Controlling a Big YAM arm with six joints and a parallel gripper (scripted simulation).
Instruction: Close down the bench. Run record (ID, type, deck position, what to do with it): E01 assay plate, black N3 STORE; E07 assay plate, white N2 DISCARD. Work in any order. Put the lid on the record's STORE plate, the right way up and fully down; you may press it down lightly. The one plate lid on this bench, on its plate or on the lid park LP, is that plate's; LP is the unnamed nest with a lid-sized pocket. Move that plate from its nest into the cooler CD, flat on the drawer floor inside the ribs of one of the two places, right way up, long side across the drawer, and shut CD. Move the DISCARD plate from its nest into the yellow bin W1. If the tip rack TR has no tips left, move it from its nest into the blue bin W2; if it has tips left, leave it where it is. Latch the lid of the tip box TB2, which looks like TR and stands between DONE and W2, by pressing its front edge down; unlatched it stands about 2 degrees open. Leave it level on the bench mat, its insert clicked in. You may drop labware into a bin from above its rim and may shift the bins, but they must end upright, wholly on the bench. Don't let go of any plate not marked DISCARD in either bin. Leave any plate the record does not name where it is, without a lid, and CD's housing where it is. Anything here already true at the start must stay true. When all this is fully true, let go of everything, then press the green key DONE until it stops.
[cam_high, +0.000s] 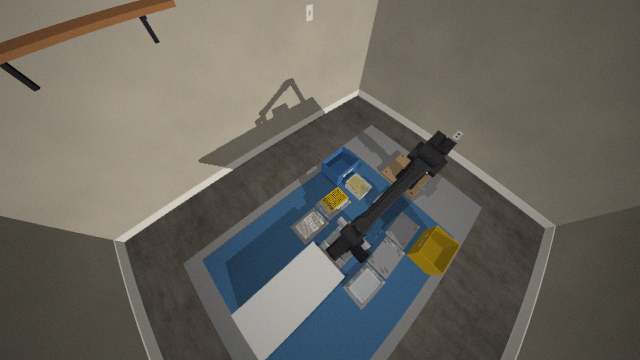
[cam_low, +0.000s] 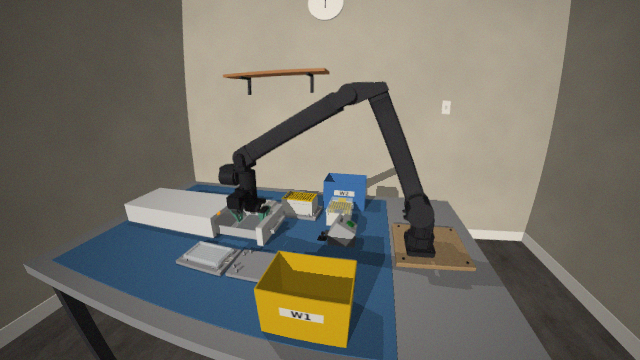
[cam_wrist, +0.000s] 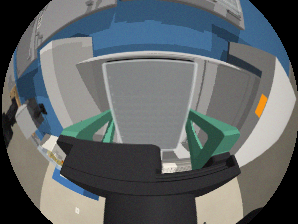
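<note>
A grey table (cam_low: 450, 320) carries a smooth blue bench mat (cam_low: 125, 250) and stands on dark wood-grain flooring, with beige walls, a wooden shelf (cam_low: 275, 73) and a round clock (cam_low: 325, 7) at the top of the exterior view. The black arm rises from a plywood base plate (cam_low: 452, 260) at the right and bends down to the middle left of the frame, where the gripper (cam_wrist: 157, 132) hangs over the open drawer (cam_low: 265, 230) of the long white cooler (cam_low: 170, 207). In the wrist view, its green fingers clasp the two long sides of a lidded plate (cam_wrist: 149, 103), a flat matte grey rectangle at the centre of the frame, held inside the pale drawer walls. The white assay plate (cam_low: 207, 253), its top finely gridded, lies in a grey nest behind the drawer, beside the yellow-topped tip rack, well apart from the gripper. The boxy yellow bin (cam_low: 305, 300) stands open at bottom centre; the blue bin (cam_low: 345, 187) stands behind a yellow-topped tip rack (cam_low: 300, 200) and a paler tip box (cam_low: 340, 207). A small tilted grey block with a green key (cam_low: 350, 224) sits just in front of them.
</note>
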